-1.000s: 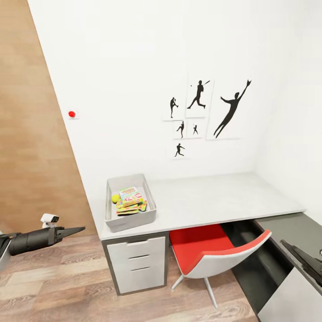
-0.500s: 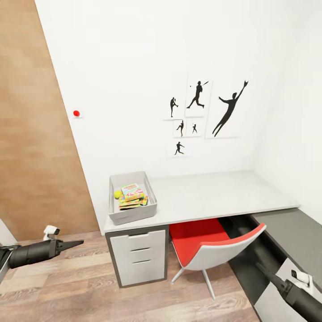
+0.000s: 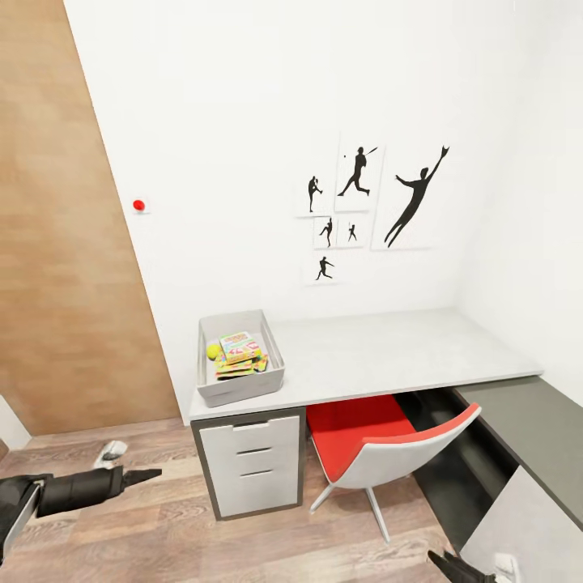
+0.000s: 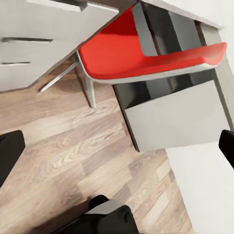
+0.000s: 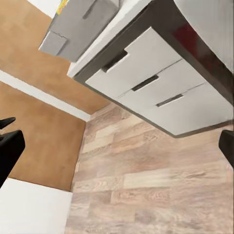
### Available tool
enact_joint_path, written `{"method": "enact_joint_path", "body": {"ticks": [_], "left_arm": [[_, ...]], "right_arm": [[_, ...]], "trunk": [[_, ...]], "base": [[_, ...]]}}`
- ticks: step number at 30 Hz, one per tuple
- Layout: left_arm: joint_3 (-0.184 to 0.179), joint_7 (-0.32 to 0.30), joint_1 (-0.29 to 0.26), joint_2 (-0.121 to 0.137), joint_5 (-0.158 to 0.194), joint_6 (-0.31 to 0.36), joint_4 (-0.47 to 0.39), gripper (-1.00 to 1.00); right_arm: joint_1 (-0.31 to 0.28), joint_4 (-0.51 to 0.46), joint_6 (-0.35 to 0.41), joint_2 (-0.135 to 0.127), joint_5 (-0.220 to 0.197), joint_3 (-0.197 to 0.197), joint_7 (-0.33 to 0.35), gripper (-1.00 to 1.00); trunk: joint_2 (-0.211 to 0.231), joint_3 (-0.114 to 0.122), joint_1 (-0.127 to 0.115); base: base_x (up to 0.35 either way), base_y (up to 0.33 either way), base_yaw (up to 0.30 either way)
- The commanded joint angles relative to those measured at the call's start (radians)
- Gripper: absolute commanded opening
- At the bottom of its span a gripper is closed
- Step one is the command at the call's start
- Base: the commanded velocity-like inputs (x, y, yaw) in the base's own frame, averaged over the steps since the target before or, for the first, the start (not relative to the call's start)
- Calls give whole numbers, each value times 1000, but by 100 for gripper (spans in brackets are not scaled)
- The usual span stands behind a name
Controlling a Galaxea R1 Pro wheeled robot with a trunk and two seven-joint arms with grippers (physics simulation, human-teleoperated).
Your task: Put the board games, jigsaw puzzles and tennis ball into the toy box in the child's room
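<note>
The light grey toy box (image 3: 240,387) stands on the left end of the table (image 3: 389,356). Inside it lie a board game (image 3: 240,346) with a busy lid, bright jigsaw puzzle pieces (image 3: 235,369) under it, and the yellow tennis ball (image 3: 213,351). My left gripper (image 3: 146,474) hangs low over the floor, left of the drawers, far from the box. In the left wrist view its fingers (image 4: 10,151) stand wide apart, open and empty. My right gripper (image 3: 444,560) sits at the bottom right, open and empty in its wrist view (image 5: 117,146). The bed is out of view.
A red and white chair (image 3: 380,441) is tucked under the desk beside the white drawers (image 3: 251,465). The lower dark grey desk section (image 3: 526,421) runs along the right. A wood-panelled door (image 3: 65,243) stands at the left. Plank floor (image 3: 162,526) lies open before the drawers.
Both arms have dropped: the left gripper now hangs lower near the floor, and the right gripper has sunk to the bottom edge. The toys in the box have not moved.
</note>
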Motion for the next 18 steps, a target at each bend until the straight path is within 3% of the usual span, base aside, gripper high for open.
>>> {"method": "enact_joint_path", "body": {"ticks": [1,6,12,13,14,15,16,18], "left_arm": [[0,31,-1,-6,2,-3,22,100],[0,221,-1,-45,-3,-83,145,100],[0,530,-1,-105,-4,-186,285,100],[0,585,-1,-116,-3,-200,306,100],[0,694,-1,-139,-3,-225,344,100],[1,747,-1,-150,-2,-235,362,100],[1,850,0,-172,-2,-256,401,100],[2,944,1,-192,-1,-283,441,100]], "right_arm": [[-1,33,-14,0,18,-3,-7,100],[-1,190,-140,-6,69,-4,-96,100],[-1,348,-228,-11,92,2,-264,100],[-1,371,-236,-12,96,4,-301,100],[-1,413,-251,-12,107,11,-383,100],[-1,433,-259,-12,116,15,-427,100],[-1,471,-278,-10,137,28,-524,100],[-1,511,-300,-6,164,44,-628,100]], "trunk": [[-2,-2,1],[-2,-2,1],[-2,-2,1],[-2,-2,1],[-2,-2,1],[-2,-2,1],[-2,-2,1],[-2,-2,1]], "base": [[0,0,0],[0,0,0],[0,0,0],[0,0,0],[0,0,0],[0,0,0],[0,0,0],[0,0,0]]}}
